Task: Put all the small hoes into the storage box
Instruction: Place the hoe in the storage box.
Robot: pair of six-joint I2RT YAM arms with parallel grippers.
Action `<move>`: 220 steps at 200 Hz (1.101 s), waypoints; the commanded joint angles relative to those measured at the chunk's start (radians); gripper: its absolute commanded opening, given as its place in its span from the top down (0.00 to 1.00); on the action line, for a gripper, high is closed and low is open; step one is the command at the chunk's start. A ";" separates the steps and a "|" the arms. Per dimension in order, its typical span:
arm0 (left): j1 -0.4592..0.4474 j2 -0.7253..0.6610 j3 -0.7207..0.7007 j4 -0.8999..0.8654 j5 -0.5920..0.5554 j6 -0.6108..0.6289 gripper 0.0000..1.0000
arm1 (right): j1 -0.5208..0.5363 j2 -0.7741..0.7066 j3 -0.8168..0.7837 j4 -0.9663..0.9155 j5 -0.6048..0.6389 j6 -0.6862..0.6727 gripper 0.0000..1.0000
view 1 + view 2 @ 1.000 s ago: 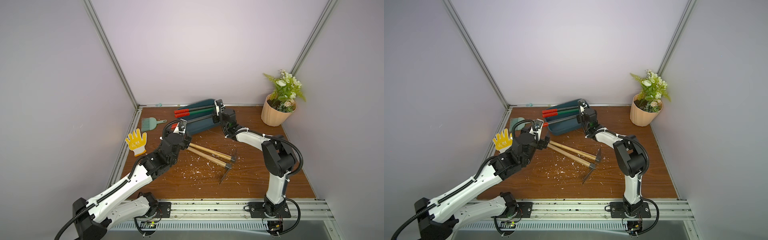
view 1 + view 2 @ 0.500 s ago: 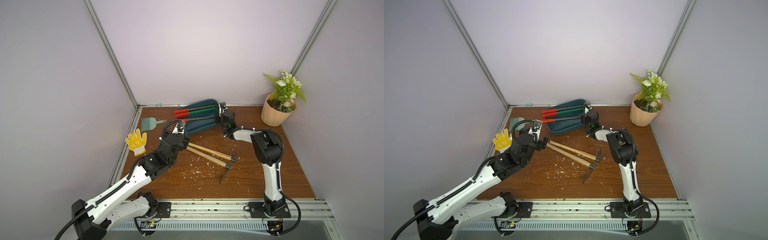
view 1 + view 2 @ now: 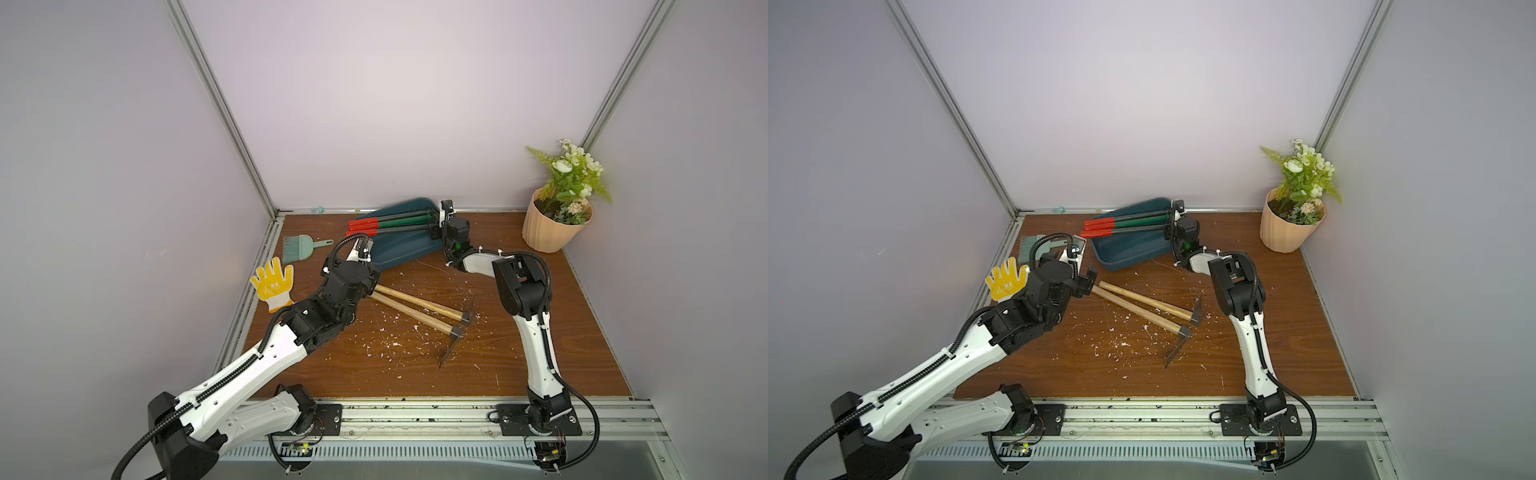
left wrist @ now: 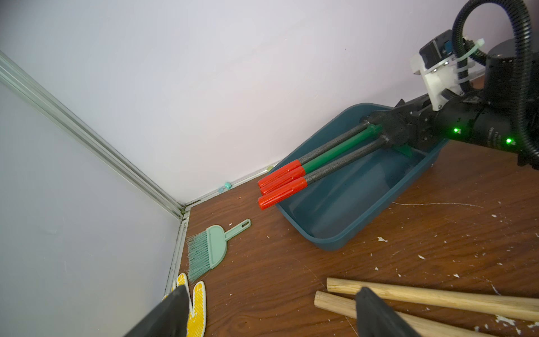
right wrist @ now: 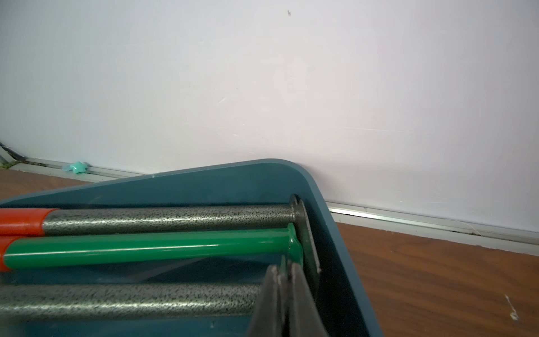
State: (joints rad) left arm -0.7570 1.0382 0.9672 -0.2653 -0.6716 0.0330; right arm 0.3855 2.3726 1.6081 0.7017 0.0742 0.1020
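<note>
The left pincer gapes wide at the handle ends of two wooden-handled hoes lying side by side on the table, outside the storage box. The right pincer is pinched closed inside the box's end, on the head end of the front one of three metal-handled tools.

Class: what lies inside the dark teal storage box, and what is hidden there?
The storage box holds three long red-gripped tools: two speckled grey shafts, one green. The right claw covers most of their heads.
</note>
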 commanded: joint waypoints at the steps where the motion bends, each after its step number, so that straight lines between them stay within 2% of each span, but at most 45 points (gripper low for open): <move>1: 0.013 0.023 0.034 -0.017 -0.022 -0.013 0.10 | -0.009 -0.001 0.062 0.085 -0.023 0.040 1.00; 17: 0.015 0.041 0.039 -0.013 -0.019 -0.011 0.10 | -0.013 0.010 0.074 0.067 -0.023 0.045 1.00; 40: 0.018 0.061 0.042 -0.009 -0.012 -0.011 0.10 | -0.014 0.007 0.066 0.052 -0.026 0.039 0.83; 64: 0.019 0.062 0.032 0.004 -0.003 -0.012 0.10 | -0.014 -0.018 0.038 0.045 -0.035 0.032 0.73; 122: 0.025 0.020 -0.020 0.030 0.019 -0.028 0.10 | -0.015 -0.137 -0.005 0.012 -0.080 -0.006 0.70; 153: 0.028 -0.008 -0.058 0.046 0.032 -0.042 0.10 | -0.015 -0.212 0.017 -0.124 -0.159 -0.035 0.70; 179: 0.028 -0.011 -0.084 0.065 0.045 -0.062 0.10 | -0.014 -0.177 0.206 -0.453 -0.248 -0.040 0.69; 205: 0.042 0.016 -0.096 0.080 0.077 -0.113 0.10 | -0.003 -0.013 0.577 -0.902 -0.337 -0.088 0.71; 220: 0.065 0.032 -0.105 0.091 0.130 -0.154 0.09 | 0.005 0.099 0.790 -1.093 -0.356 -0.114 0.72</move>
State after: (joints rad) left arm -0.7284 1.0504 0.8772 -0.2142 -0.6060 -0.0261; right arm 0.3748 2.3425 2.1544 0.0559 -0.1837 0.0528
